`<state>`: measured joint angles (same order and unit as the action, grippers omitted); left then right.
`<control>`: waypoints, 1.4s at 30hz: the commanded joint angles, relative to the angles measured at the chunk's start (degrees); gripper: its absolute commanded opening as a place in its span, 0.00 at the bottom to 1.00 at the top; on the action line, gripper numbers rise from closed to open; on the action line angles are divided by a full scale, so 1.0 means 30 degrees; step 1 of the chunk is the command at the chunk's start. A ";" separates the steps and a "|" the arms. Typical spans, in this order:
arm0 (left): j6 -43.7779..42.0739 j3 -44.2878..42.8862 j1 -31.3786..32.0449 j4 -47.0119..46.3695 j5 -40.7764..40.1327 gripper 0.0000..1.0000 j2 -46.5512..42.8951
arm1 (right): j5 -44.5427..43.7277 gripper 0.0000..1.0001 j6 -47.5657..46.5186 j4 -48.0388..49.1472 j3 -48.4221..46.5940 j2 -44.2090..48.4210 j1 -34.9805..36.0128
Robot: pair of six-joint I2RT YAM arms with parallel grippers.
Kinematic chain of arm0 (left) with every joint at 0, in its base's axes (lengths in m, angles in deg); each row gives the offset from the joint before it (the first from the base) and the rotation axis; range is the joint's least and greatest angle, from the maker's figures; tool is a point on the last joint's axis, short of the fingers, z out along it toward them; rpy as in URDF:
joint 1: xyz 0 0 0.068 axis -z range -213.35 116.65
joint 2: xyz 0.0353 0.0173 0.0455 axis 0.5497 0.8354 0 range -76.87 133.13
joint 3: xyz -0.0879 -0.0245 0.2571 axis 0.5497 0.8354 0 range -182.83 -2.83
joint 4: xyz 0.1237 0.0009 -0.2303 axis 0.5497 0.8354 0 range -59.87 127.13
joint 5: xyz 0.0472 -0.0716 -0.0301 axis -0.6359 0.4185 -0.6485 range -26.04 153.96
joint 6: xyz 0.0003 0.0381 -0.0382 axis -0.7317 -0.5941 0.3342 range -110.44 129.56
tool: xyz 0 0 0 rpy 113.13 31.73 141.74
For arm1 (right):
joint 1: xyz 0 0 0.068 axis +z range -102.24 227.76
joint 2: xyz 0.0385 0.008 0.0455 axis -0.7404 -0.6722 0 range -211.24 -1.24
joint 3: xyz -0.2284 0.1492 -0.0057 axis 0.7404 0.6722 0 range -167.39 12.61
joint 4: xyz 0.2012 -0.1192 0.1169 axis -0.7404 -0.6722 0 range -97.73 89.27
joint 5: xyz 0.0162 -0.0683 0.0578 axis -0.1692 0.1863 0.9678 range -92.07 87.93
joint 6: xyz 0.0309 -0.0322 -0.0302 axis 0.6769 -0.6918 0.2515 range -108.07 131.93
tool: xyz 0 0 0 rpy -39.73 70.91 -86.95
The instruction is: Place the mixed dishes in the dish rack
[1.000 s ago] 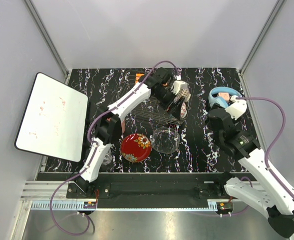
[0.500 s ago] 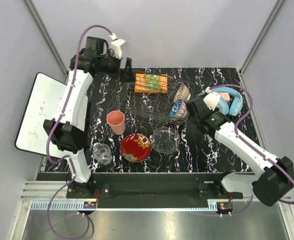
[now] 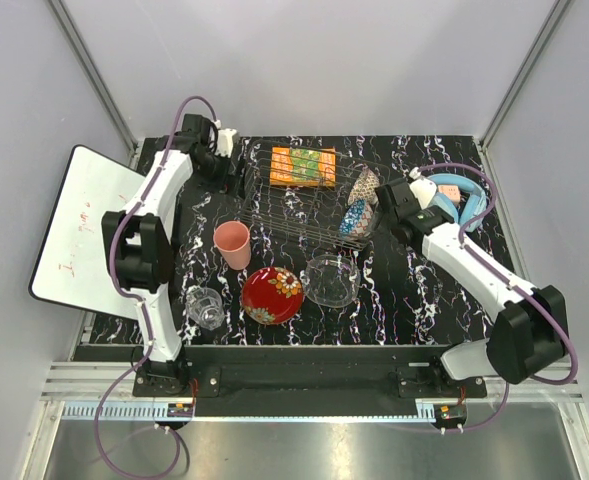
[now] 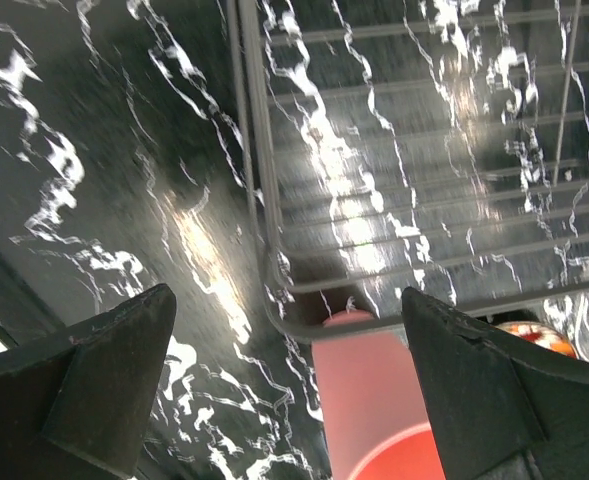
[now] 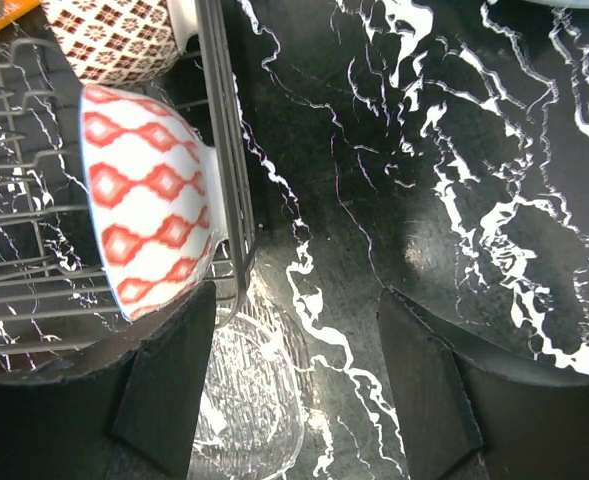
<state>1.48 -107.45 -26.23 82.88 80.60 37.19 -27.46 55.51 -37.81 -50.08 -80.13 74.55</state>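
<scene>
1. The dish rack [image 3: 294, 212] sits in the middle of the black marbled counter [image 3: 399, 300], toward the far side.
2. Two dishes stand on edge in its right end, just beside each other. The small beige patterned bowl [image 3: 366, 184] is farther and the blue patterned bowl [image 3: 355, 218] is nearer.
3. The orange-green box [image 3: 302, 166] lies along the rack's far side. Whether it rests on the wires cannot be told.
4. The pink cup [image 3: 232, 244] stands on the counter just near of the rack's left near corner.
5. Nearer still, from left to right, are the small clear glass cup [image 3: 204, 306], the red floral bowl [image 3: 272, 295] and the clear bowl [image 3: 332, 279].
6. The left end effector [image 4: 286, 300] hangs wide open and empty by the rack's left edge. Between its fingers the rack's corner wire shows, with the pink cup just past it.
7. The right end effector [image 5: 296, 295] is open and empty over bare counter just right of the rack. The blue patterned bowl and the rack's end wire are close beside its left finger, with the clear bowl's rim near that finger.
8. The light-blue headphones [image 3: 459, 195] lie at the far right, behind the right arm.
9. The white board [image 3: 89, 232] lies off the counter's left side.
</scene>
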 commanded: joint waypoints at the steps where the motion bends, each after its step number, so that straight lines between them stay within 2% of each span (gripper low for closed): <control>1: 0.0260 -0.0313 -0.0057 -0.1793 -0.0744 0.99 -0.0082 | 0.1694 0.73 0.0154 0.0377 -0.1044 -0.0362 -0.0579; 14: 0.0933 0.4227 0.0323 -0.2817 0.1890 0.99 -0.0754 | 0.2251 0.73 -0.0227 0.0172 -0.0576 0.0223 -0.1750; 20: 0.1169 0.3993 0.1172 -0.2789 0.2684 0.99 -0.0871 | 0.2339 0.73 -0.0314 0.0114 -0.0283 0.0457 -0.2160; 34: 0.0759 0.5663 0.3780 -0.1851 0.3125 0.99 -0.2424 | 0.2281 0.72 -0.0667 -0.0179 0.0567 0.1219 -0.3069; 38: 0.0583 0.5196 0.3722 -0.1735 0.2247 0.99 -0.2395 | 0.2136 0.73 -0.0667 -0.0354 0.0742 0.1541 -0.3069; 42: 0.0495 0.2949 0.3576 -0.0857 0.1924 0.99 -0.1870 | 0.2191 0.73 -0.0724 -0.0327 0.1326 0.3816 -0.3098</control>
<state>4.59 -91.34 -15.24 78.86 86.64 32.91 -20.88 54.15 -38.75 -47.42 -76.33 65.61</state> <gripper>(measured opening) 0.988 0.726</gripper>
